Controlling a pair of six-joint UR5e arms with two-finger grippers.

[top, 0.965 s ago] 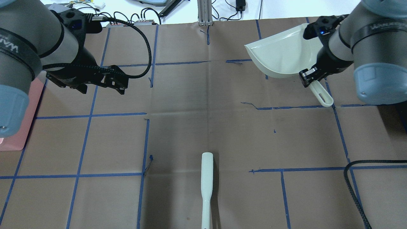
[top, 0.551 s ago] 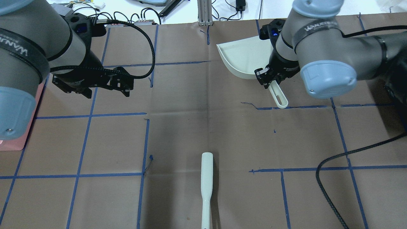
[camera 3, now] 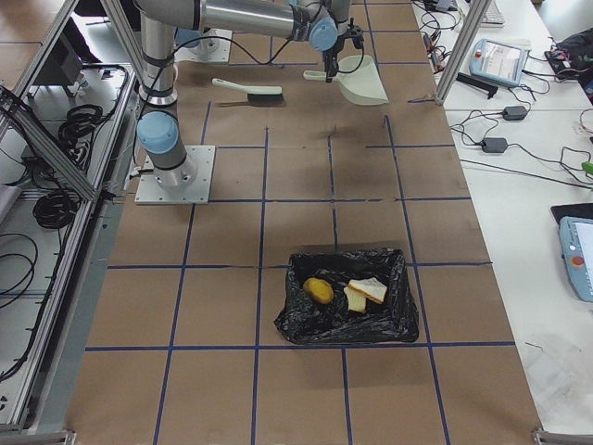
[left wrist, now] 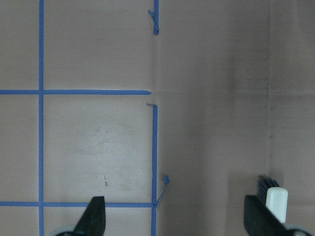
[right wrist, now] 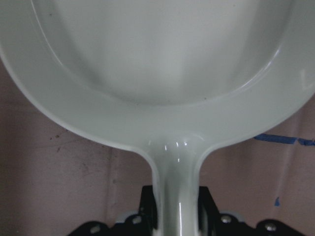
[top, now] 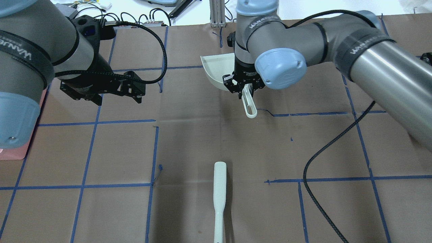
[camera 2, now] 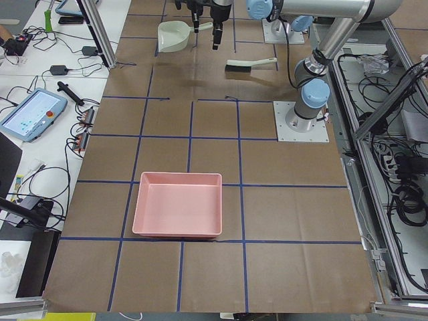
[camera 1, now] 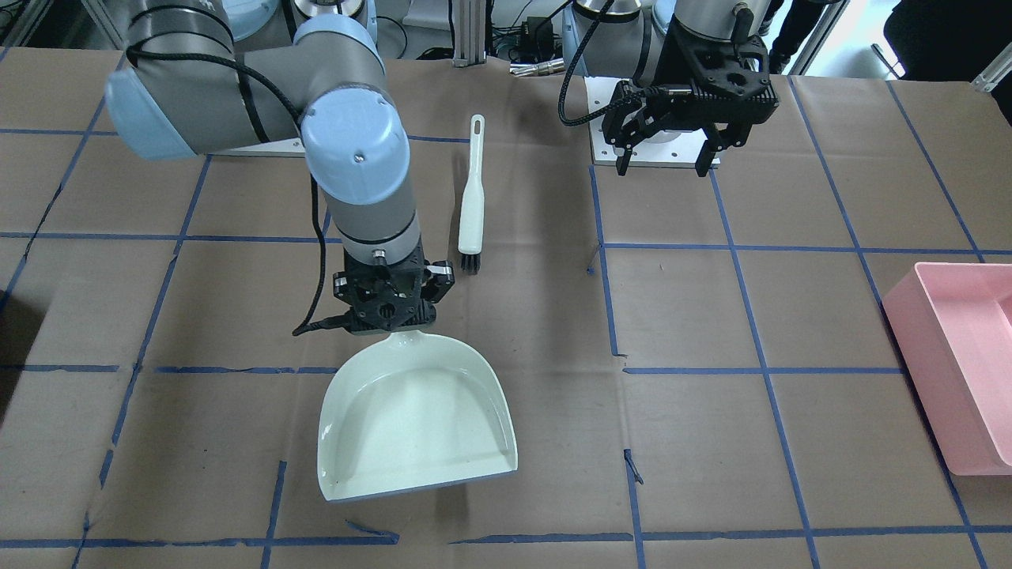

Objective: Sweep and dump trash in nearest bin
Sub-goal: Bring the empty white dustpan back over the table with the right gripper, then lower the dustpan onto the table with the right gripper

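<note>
Right hand (camera 1: 393,322) clamped on the dustpan (camera 1: 415,415) at the neck of its handle, pan empty, mouth facing away from the robot; can't tell if the lip touches the desk (camera 1: 791,316). Left hand (camera 1: 661,162) fingers apart, holding nothing, hanging over bare desk. Trash looks already dumped: yellow lump (camera 3: 318,290) and two bread pieces (camera 3: 368,289) sit in the black-lined bin (camera 3: 295,324), well apart from both arms. Risks, my guess: thin handle grip, so the pan could swivel or slip if the arm swings; let go while it's raised and it clatters; right arm's elbow or loose cable (top: 324,152) could catch the brush (camera 1: 471,205) lying just beside the hand
</note>
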